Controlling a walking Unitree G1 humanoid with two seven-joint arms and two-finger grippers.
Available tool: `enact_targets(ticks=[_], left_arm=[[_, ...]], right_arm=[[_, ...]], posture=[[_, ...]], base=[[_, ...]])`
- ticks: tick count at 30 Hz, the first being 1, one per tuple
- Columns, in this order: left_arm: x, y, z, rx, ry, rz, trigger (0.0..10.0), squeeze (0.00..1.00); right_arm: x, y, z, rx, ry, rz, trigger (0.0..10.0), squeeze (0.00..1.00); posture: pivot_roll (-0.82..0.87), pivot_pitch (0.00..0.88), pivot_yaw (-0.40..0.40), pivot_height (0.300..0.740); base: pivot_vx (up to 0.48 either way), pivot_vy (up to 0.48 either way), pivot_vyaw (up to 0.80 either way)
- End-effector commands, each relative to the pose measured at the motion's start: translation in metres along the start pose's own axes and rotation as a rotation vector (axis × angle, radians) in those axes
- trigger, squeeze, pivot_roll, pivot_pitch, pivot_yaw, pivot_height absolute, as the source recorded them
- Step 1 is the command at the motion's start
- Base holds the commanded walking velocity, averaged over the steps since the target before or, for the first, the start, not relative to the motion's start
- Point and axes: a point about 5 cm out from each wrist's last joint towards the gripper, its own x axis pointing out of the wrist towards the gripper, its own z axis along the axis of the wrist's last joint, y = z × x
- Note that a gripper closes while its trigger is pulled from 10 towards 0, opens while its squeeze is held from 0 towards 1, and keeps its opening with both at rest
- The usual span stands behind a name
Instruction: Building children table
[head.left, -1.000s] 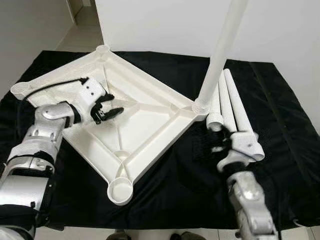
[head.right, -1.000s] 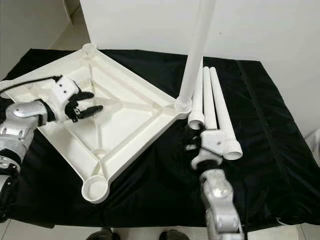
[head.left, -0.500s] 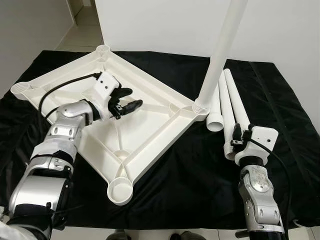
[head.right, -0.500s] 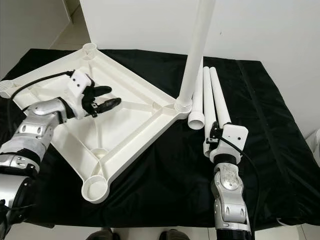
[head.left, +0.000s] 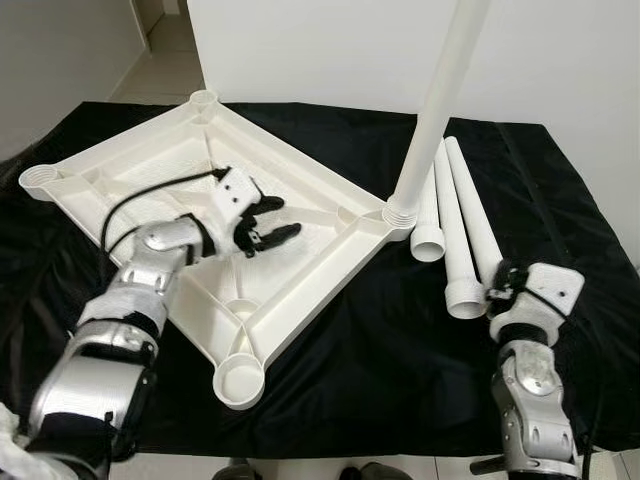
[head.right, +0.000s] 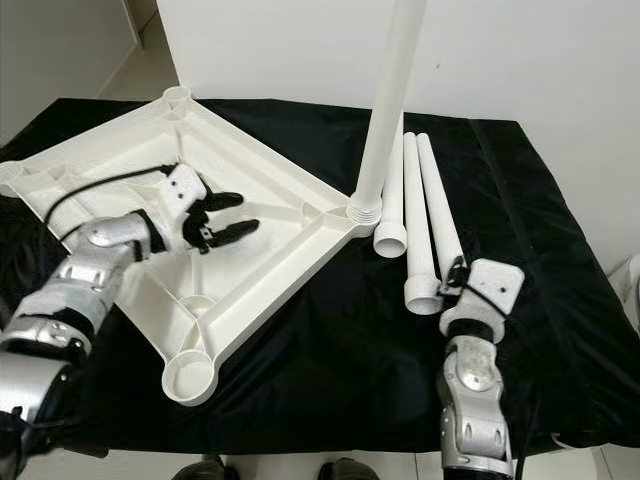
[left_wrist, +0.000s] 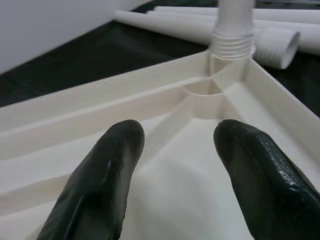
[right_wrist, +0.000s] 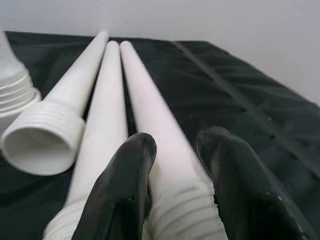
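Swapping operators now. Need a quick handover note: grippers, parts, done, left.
Left gripper: open, hovering over the upturned tabletop, holding nothing.
Right gripper: open, fingers straddling the threaded end of the outermost loose leg, not clamped.
Parts: tabletop lies underside up on the black cloth; three loose legs side by side to its right.
Done: one leg stands upright in the right corner socket.
Left: pick up and fit the other three legs.

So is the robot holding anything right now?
The right gripper straddles the ribbed end of one loose table leg; whether it grips cannot be told. The left gripper is open, holding nothing, over the tabletop.
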Motion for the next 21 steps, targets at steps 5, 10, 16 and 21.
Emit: enact_targets(ticks=[5, 10, 16, 21], left_arm=[[-0.016, 0.010, -0.005, 0.018, 0.046, -0.027, 10.0, 0.00], [-0.031, 0.018, -0.013, 0.011, 0.091, -0.002, 10.0, 0.00], [-0.044, 0.029, -0.019, -0.024, 0.144, 0.051, 10.0, 1.00], [-0.048, 0.030, -0.024, -0.037, 0.181, 0.066, 10.0, 1.00]], right_arm=[[-0.007, 0.006, 0.001, 0.011, -0.007, 0.046, 10.0, 0.00], [-0.013, 0.010, -0.003, 0.011, 0.011, 0.064, 10.0, 0.00], [-0.016, 0.014, -0.005, 0.017, 0.021, 0.084, 10.0, 0.00], [-0.016, 0.015, -0.005, 0.019, 0.022, 0.091, 10.0, 0.00]], posture=[[-0.05, 0.049, 0.016, 0.740], [-0.05, 0.054, 0.023, 0.740], [-0.04, 0.058, 0.027, 0.740], [-0.03, 0.066, 0.019, 0.740]], base=[[0.000, 0.000, 0.00], [0.000, 0.000, 0.00], [0.000, 0.000, 0.00], [0.000, 0.000, 0.00]])
